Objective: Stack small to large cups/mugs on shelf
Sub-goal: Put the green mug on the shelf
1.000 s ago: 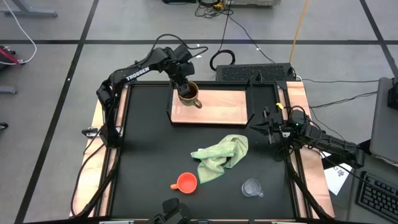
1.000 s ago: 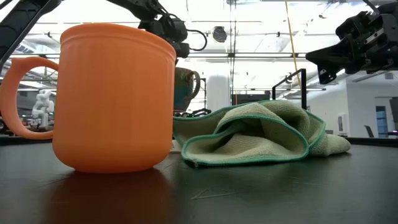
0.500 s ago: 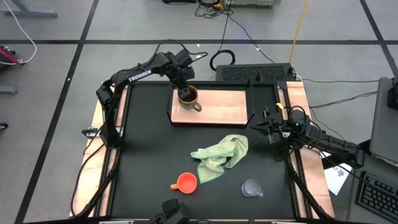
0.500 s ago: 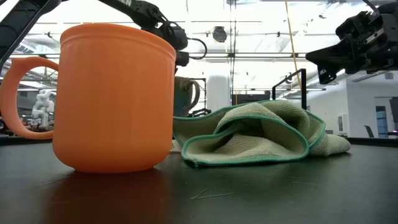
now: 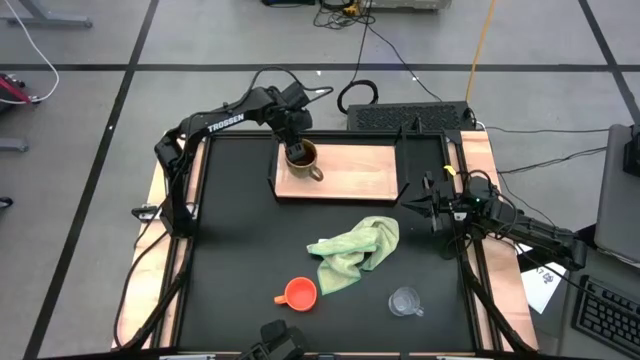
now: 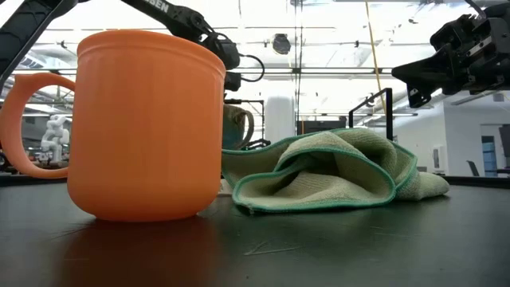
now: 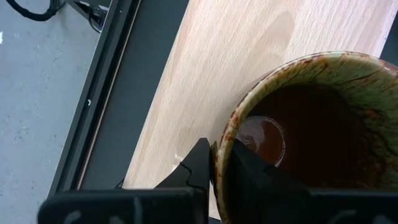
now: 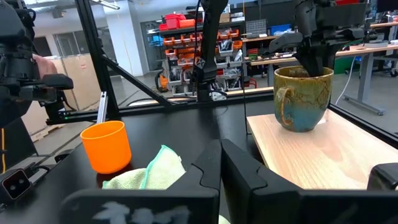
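The brown-green glazed mug (image 5: pixel 304 156) stands on the left end of the light wooden shelf board (image 5: pixel 350 172). It also shows in the right wrist view (image 8: pixel 303 98). My left gripper (image 5: pixel 293 140) is above it and shut on its rim. The orange cup (image 5: pixel 299 292) and the clear glass cup (image 5: pixel 404 301) stand on the black tabletop near the front edge. My right gripper (image 5: pixel 421 206) hovers shut and empty at the table's right side. My left gripper pinches the mug's rim (image 7: pixel 225 144) on the side away from the handle, with one finger inside the mug and one outside. The fingers (image 8: pixel 313 57) come from above, pointing down. The mug stands upright with its base on the shelf board.
A light green cloth (image 5: pixel 354 251) lies crumpled mid-table between the shelf and the two small cups. Black brackets (image 5: pixel 272 183) stand at the shelf's ends. The rest of the board to the mug's right is bare wood.
My left gripper has gone down with the mug and shifted slightly toward the table's front edge. The mug, held above the board a second ago, now stands on the shelf's left end. It stays upright.
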`<state>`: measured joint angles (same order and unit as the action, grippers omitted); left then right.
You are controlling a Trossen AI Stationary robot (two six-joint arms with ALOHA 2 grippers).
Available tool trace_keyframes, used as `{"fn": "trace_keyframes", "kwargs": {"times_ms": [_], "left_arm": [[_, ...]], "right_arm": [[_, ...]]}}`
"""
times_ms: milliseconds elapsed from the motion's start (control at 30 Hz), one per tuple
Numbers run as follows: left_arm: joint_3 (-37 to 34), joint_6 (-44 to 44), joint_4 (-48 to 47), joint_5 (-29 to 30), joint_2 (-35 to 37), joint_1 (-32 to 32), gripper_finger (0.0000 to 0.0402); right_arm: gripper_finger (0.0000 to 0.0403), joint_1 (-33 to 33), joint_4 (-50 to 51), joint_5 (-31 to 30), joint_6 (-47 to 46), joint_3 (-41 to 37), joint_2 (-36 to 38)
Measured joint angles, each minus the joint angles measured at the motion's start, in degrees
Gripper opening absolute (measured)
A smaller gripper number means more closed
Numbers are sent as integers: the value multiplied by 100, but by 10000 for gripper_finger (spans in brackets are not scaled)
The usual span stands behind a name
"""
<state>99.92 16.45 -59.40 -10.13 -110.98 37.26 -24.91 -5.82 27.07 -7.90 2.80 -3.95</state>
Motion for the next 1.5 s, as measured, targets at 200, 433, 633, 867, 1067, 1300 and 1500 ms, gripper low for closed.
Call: {"fn": "trace_keyframes", "kwargs": {"times_ms": [200, 433, 633, 867, 1067, 1300, 1500], "left_arm": [[-2, -108, -2, 0, 0, 0, 35], [-128, -213, 140, -14, 28, -58, 35], [-377, -274, 425, -41, 61, -141, 35], [-398, -332, 443, 283, 78, -287, 35], [-405, -348, 437, 589, 70, -463, 35], [-409, -372, 437, 622, 59, -476, 35], [-411, -378, 426, 679, 57, -481, 35]], "right_arm": [[0, -2, 0, 0, -2, -2, 0], [0, 0, -2, 0, -2, -1, 0], [0, 0, -4, 0, -2, 0, 0], [0, -2, -4, 0, -1, -2, 0], [0, -1, -36, 0, -1, -1, 0], [0, 0, -182, 0, -83, 0, 0], [0, -1, -258, 0, -190, -1, 1]]}}
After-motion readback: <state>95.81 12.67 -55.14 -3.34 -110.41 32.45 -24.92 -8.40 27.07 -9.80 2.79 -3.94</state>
